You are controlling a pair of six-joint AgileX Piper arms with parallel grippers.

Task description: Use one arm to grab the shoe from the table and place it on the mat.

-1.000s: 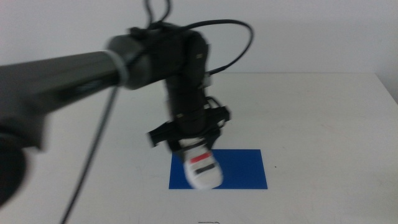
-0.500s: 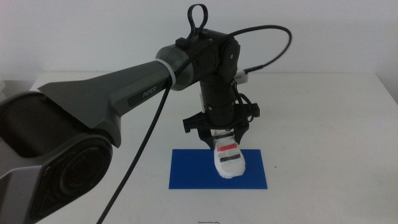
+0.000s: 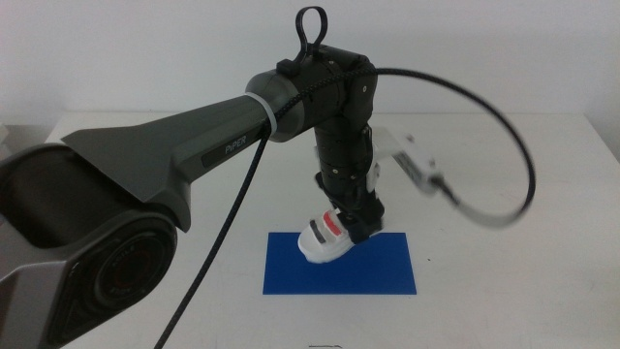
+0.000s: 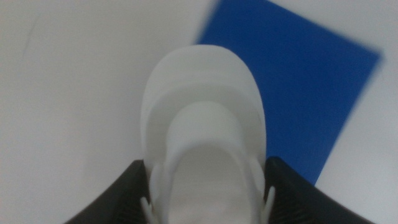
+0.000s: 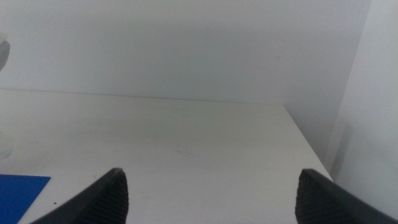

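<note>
One shoe (image 3: 325,237), now turned sideways, seemingly above one mat (image 3: 387,267).

Bright even light, motion blur on the looping cable (image 3: 504,145), soft-focus shoe (image 4: 202,124) close-up

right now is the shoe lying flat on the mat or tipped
Tipped. The shoe hangs tilted in the left end effector, toe low over the mat; whether it touches the mat cannot be told.

Middle view: high, facing forward-down over desk (image 3: 504,194). Left wrist view: close above mat (image 4: 298,81). Right wrist view: low, level across desk. All share mat.
</note>
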